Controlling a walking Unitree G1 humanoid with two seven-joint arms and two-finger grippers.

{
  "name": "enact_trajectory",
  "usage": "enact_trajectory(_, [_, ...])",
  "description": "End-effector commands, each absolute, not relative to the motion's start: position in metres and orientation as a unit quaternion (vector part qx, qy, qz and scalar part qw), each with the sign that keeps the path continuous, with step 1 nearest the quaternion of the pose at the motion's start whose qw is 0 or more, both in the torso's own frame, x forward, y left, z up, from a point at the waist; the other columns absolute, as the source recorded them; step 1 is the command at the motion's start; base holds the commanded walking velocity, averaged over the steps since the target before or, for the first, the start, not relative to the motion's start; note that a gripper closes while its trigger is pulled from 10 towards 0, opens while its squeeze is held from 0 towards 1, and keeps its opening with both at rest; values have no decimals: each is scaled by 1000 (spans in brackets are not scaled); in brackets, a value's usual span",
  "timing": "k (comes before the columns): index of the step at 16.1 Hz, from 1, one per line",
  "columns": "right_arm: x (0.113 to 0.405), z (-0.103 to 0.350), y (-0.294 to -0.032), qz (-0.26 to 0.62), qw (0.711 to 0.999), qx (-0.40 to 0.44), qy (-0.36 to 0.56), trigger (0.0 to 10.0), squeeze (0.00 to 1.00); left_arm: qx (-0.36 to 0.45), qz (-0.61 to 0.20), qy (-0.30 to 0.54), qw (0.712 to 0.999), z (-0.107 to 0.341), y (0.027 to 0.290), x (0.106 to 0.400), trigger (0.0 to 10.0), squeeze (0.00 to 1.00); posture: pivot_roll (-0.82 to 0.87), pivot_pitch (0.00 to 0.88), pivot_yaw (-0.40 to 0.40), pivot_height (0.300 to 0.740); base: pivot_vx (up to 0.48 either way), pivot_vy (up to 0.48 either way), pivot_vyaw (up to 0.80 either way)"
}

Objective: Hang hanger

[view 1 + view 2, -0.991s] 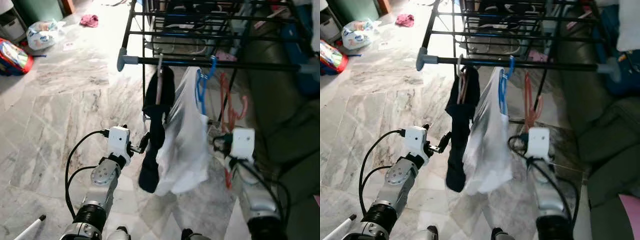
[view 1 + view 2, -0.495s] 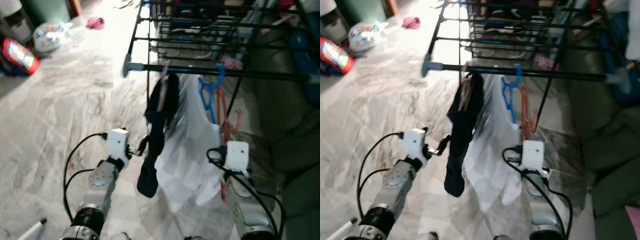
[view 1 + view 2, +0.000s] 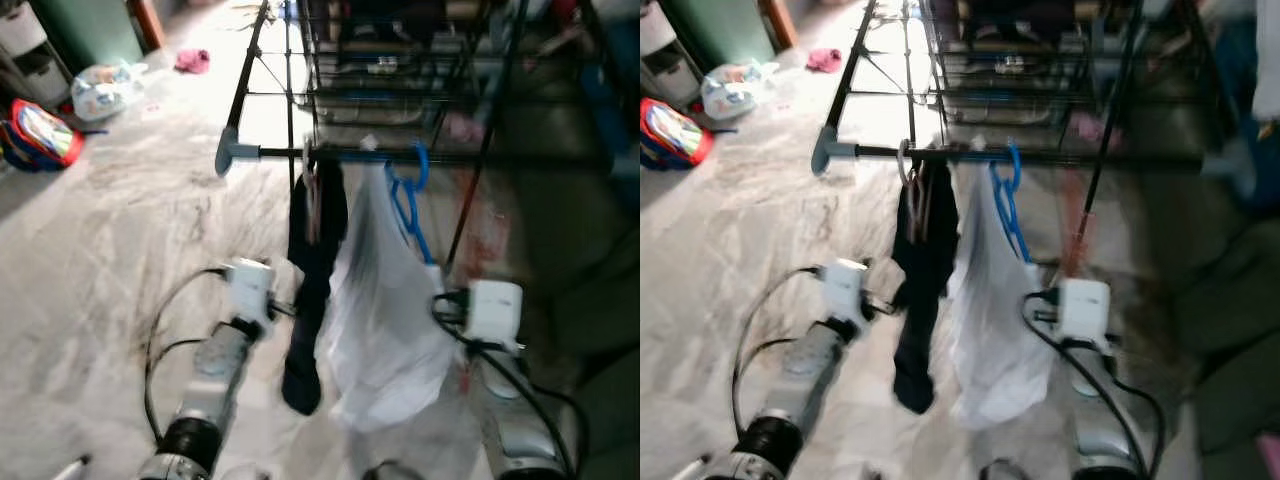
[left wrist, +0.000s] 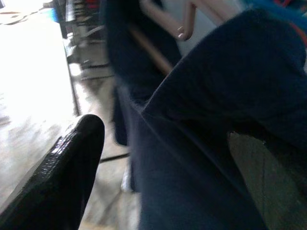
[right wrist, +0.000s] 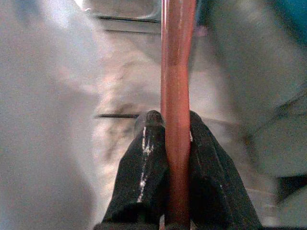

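A black drying rack rail (image 3: 500, 157) carries a dark garment (image 3: 314, 290) on a pale hanger and a white garment (image 3: 385, 320) on a blue hanger (image 3: 405, 200). My right gripper (image 5: 175, 117) is shut on the stem of a red hanger (image 5: 176, 57). That red hanger (image 3: 1077, 225) rises blurred towards the rail, right of the white garment. I cannot tell whether its hook is over the rail. My left gripper (image 3: 288, 308) is open beside the dark garment (image 4: 216, 120), with one black finger (image 4: 72, 163) next to the cloth.
More rack rails and a shelf (image 3: 400, 70) stand behind. A dark sofa (image 3: 590, 260) lies close on the right. Across the marble floor (image 3: 120, 230) to the left lie a red bag (image 3: 40, 132), a white plastic bag (image 3: 103, 88) and a pink cloth (image 3: 192, 60).
The whole picture has shifted and blurred, so the camera moved. My right gripper keeps its hold on the red hanger. The left gripper stays by the dark garment.
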State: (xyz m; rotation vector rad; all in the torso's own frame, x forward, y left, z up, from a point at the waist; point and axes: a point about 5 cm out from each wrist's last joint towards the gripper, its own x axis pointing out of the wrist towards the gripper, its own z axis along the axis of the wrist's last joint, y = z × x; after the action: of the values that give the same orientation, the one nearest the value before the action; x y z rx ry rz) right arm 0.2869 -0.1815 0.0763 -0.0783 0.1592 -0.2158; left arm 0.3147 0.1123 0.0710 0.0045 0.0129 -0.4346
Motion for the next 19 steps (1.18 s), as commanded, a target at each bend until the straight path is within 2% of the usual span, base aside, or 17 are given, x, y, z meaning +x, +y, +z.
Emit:
enact_trajectory(1, [285,79,-171,-96,993,-32,66,10000,0,7,-199,20,980,65,127,311,10000,0,-2,239,18,740,0,0,0])
enact_trajectory(13, [283,114,-170,-103,993,-37,-37,10000,0,10,-207,2,978,68,129,303,10000,0,7,255,32,740,0,0,0])
enact_trajectory(19, [311,137,-207,-117,991,-47,-34,10000,0,14,-208,4,978,68,128,303,10000,0,14,250,31,740,0,0,0])
